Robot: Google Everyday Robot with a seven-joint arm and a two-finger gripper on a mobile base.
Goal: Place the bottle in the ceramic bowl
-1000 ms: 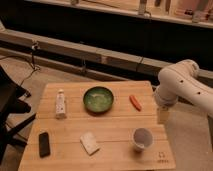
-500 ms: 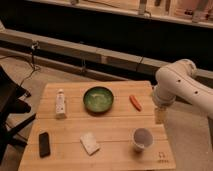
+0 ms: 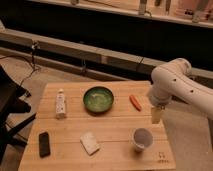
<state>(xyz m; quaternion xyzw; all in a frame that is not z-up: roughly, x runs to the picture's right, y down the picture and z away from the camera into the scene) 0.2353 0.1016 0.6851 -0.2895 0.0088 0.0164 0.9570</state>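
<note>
The small white bottle (image 3: 60, 104) lies on the left part of the wooden table (image 3: 115, 125), cap end toward the back. The green ceramic bowl (image 3: 98, 99) sits at the table's middle back, to the right of the bottle and apart from it. My gripper (image 3: 157, 114) hangs from the white arm (image 3: 175, 85) over the table's right edge, far right of both bottle and bowl, just above and right of the white cup (image 3: 142, 139). Nothing shows in its grasp.
An orange carrot-like piece (image 3: 135, 102) lies right of the bowl. A white rectangular block (image 3: 90, 143) rests at the front middle and a black phone (image 3: 44, 144) at the front left. A dark chair (image 3: 10, 110) stands left of the table.
The arm and gripper have shifted slightly to the left, toward the table. The objects on the table have not moved.
</note>
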